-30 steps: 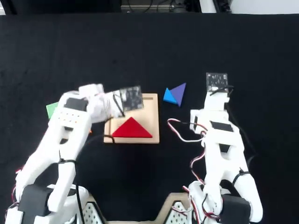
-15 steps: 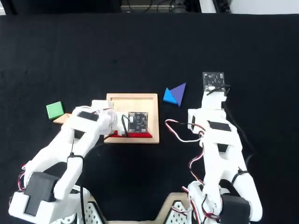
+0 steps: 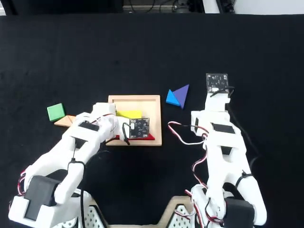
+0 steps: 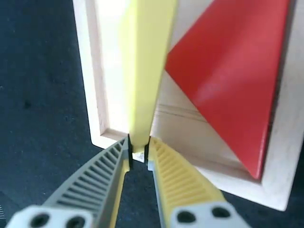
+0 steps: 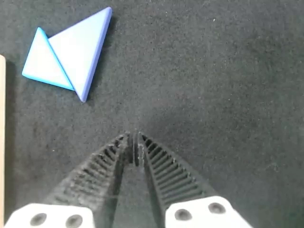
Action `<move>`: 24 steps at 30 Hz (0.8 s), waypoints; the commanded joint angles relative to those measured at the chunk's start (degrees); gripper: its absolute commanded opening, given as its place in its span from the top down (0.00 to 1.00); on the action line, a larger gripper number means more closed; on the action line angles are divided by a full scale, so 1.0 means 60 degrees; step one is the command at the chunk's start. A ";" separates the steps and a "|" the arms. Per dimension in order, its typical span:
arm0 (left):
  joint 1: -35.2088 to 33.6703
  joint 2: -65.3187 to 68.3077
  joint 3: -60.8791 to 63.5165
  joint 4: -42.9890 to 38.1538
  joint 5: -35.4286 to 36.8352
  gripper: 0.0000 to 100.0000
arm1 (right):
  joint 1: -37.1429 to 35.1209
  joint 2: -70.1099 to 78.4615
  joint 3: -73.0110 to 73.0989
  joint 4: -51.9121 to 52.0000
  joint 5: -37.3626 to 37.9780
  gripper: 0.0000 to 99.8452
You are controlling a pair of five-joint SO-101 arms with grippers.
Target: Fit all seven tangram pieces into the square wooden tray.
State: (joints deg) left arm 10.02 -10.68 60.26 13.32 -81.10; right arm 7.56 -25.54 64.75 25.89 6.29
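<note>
Left arm point(image 3: 80, 137) leans over the tray point(image 3: 135, 98), jaws pinching the yellow piece point(image 4: 142, 71)

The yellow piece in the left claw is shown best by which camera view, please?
The left wrist view: the yellow piece appears close up, edge-on, pinched in the left claw over the tray beside the red triangle. The high view gives a small yellow patch beside that arm's wrist.
</note>
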 commanded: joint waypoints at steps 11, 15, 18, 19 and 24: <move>-0.0564 -0.0073 -0.0066 -0.0015 0.0967 0.71 | -0.0132 -0.0256 -0.0374 -0.0190 -0.0029 0.96; -0.0564 -0.0982 0.0125 0.0073 0.1026 0.73 | -0.0132 -0.0256 -0.0374 -0.0190 -0.0029 0.96; -0.0535 -0.1993 0.0183 0.0469 0.1040 0.74 | -0.0132 -0.0256 -0.0374 -0.0190 -0.0029 0.96; -0.0476 -0.2212 0.0227 0.0513 0.1055 0.74 | -0.0132 -0.0256 -0.0374 -0.0190 -0.0029 0.96; -0.0139 -0.3326 0.0066 0.0469 0.3399 0.74 | -0.0132 -0.0256 -0.0374 -0.0190 -0.0029 0.96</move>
State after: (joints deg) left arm 7.56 -24.92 62.64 15.87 -71.78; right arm 7.56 -25.54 64.75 25.89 6.29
